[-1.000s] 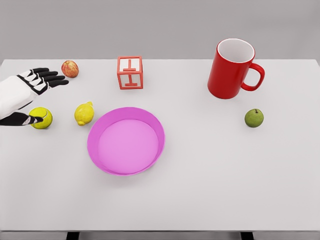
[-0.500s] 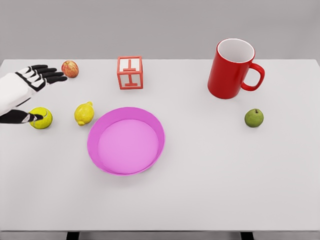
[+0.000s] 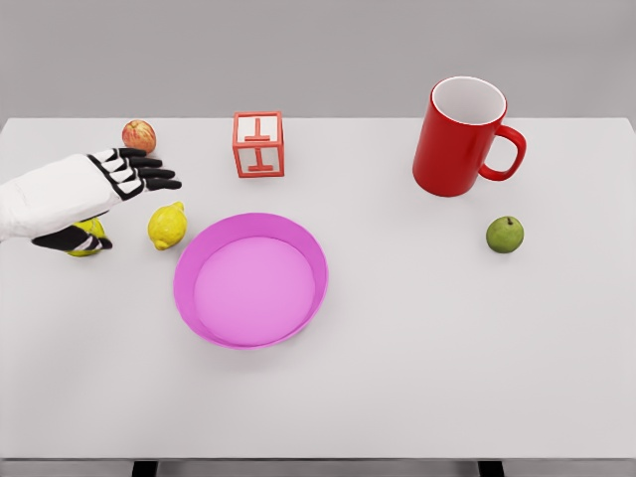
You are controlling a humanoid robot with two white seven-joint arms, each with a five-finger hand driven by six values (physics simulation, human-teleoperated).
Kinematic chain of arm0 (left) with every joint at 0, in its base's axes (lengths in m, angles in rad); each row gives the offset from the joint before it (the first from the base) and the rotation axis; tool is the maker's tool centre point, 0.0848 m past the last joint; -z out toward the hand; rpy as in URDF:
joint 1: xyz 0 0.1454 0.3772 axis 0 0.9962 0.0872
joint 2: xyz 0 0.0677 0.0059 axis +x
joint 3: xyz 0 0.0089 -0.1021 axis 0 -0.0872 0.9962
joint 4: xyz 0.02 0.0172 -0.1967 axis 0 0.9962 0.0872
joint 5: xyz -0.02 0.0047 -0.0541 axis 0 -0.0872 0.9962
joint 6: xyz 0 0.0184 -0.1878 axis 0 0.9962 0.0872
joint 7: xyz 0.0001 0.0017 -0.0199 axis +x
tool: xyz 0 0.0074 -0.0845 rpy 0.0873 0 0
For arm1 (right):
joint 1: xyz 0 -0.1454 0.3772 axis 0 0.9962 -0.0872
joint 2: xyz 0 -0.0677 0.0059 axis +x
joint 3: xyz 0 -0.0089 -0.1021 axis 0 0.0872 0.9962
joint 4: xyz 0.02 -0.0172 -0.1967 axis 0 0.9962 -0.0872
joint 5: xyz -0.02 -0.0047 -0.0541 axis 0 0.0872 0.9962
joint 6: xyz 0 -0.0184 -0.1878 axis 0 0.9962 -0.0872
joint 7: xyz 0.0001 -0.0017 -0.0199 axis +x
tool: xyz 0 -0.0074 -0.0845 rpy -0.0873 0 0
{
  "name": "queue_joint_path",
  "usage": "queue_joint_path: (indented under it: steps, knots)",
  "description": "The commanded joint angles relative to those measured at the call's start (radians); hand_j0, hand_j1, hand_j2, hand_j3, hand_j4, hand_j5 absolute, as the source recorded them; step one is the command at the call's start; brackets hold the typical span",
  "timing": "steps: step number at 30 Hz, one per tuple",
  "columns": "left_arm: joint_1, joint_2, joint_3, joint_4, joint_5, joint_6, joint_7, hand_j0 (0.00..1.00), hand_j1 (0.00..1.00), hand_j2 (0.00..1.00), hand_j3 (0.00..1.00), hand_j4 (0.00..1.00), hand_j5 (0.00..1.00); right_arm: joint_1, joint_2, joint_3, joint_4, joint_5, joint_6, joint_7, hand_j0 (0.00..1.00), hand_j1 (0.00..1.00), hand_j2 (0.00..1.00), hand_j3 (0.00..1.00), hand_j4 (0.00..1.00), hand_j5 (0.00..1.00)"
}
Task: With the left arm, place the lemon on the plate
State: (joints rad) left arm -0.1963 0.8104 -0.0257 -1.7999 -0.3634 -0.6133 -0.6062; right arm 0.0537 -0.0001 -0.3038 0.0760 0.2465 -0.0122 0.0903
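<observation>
The yellow lemon (image 3: pixel 167 225) lies on the white table just left of the magenta plate (image 3: pixel 316 260). My left hand (image 3: pixel 124 194) comes in from the left edge and hovers above and slightly left of the lemon, fingers spread and holding nothing. Its thumb (image 3: pixel 75 238) reaches down over a yellow-green ball (image 3: pixel 89 235) that is largely hidden behind it. The right arm is out of sight.
A small red apple (image 3: pixel 139 135) sits at the far left back. A red-and-white cube (image 3: pixel 258 144) stands behind the plate. A big red mug (image 3: pixel 462 137) is at the back right, with a green apple (image 3: pixel 504 235) in front of it.
The left hand has swung rightward and forward, from near the table's left edge to just beside the lemon, now covering most of the yellow-green ball. Nothing else moved.
</observation>
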Motion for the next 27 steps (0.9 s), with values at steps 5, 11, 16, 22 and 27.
queue_joint_path:
  steps: [5,11,16,22,27]
  knots:
    - [-0.015,0.001,-0.086,0.014,-0.049,0.002,-0.005,1.00,1.00,1.00,1.00,1.00,1.00,0.000,0.000,0.000,-0.001,0.000,0.000,0.000,1.00,1.00,1.00,1.00,1.00,1.00]
    - [-0.117,-0.011,-0.198,0.120,-0.049,0.002,-0.005,1.00,1.00,1.00,1.00,1.00,1.00,0.000,0.000,0.000,0.001,0.000,0.000,0.000,1.00,1.00,1.00,1.00,1.00,1.00]
    - [-0.124,-0.025,-0.229,0.172,-0.049,0.002,-0.005,1.00,1.00,1.00,1.00,1.00,1.00,0.000,0.000,0.000,0.001,0.000,0.000,0.000,1.00,1.00,1.00,1.00,1.00,1.00]
    - [-0.137,-0.025,-0.238,0.178,-0.055,0.002,-0.005,1.00,1.00,1.00,1.00,1.00,1.00,0.000,0.000,0.000,0.001,0.000,0.000,0.000,1.00,1.00,1.00,1.00,1.00,1.00]
    - [-0.153,-0.036,-0.250,0.209,-0.061,0.002,-0.005,1.00,1.00,1.00,1.00,1.00,1.00,0.000,0.000,0.000,-0.001,0.000,0.000,0.000,1.00,1.00,1.00,1.00,1.00,1.00]
